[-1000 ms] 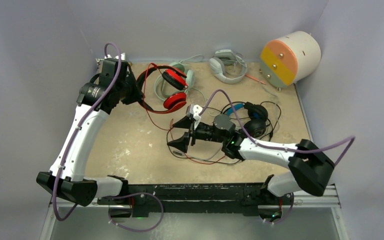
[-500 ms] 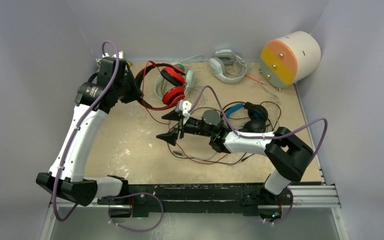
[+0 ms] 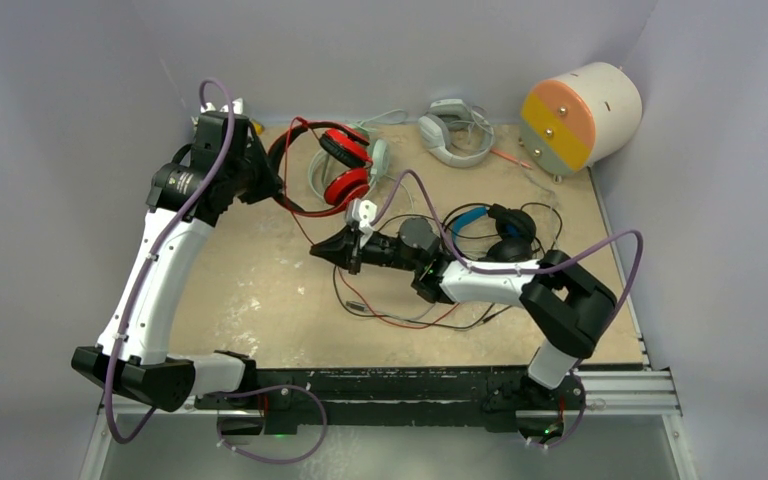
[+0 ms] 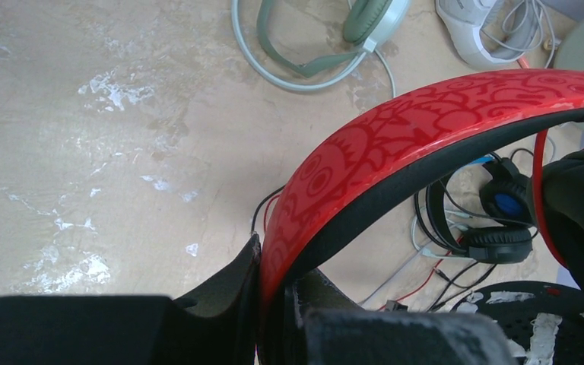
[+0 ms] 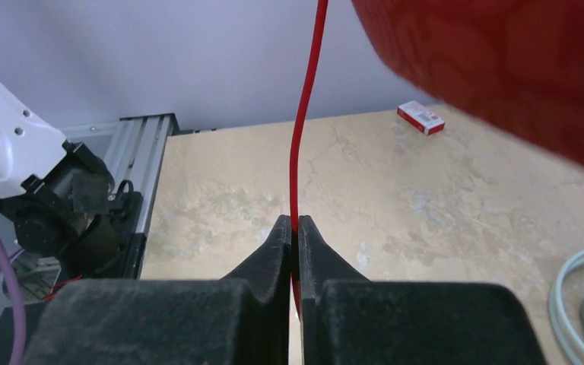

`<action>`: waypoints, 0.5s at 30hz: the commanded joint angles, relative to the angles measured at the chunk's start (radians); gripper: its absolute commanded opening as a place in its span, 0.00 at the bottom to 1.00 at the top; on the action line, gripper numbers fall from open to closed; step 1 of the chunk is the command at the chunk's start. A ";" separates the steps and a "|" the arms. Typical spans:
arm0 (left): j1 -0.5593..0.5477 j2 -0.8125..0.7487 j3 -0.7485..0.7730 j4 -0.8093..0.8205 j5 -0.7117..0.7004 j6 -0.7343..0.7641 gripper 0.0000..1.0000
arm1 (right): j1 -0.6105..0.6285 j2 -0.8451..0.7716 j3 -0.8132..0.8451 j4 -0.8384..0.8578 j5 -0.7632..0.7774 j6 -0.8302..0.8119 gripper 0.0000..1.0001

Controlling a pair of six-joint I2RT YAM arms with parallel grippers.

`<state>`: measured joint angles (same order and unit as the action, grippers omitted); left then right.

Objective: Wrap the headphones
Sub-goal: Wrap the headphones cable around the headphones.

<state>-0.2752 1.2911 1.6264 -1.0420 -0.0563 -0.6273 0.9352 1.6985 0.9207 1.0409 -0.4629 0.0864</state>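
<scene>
The red-and-black headphones (image 3: 345, 170) hang off the table at the back left, my left gripper (image 3: 265, 185) shut on their patterned red headband (image 4: 395, 137). In the left wrist view the band sits clamped between the fingers of that gripper (image 4: 277, 262). My right gripper (image 3: 322, 251) is at mid-table, shut on the thin red cable (image 5: 304, 114), which runs straight up from its fingertips (image 5: 294, 224). The mint-green headphones (image 3: 380, 155) lie behind the red pair. The black headphones with blue cups (image 3: 500, 235) lie right of centre under the right arm.
A tangle of red and black cables (image 3: 400, 305) lies in front of the right gripper. A grey-white headset (image 3: 455, 130) sits at the back. A white drum with an orange and yellow face (image 3: 580, 115) fills the back right corner. A small red box (image 5: 420, 116) lies by the wall.
My right gripper has travelled left across the table and shut on the red cable; it stood open before. The left gripper has held the red headset almost still.
</scene>
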 commanded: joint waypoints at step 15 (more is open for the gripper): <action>-0.007 -0.031 -0.018 0.070 -0.126 -0.068 0.00 | 0.034 -0.497 -0.401 -0.315 -0.038 0.263 0.00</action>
<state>-0.2829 1.2869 1.6154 -1.0595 -0.1032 -0.6384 0.9504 1.2583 0.5785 0.8738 -0.4656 0.2760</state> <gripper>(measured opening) 0.077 0.012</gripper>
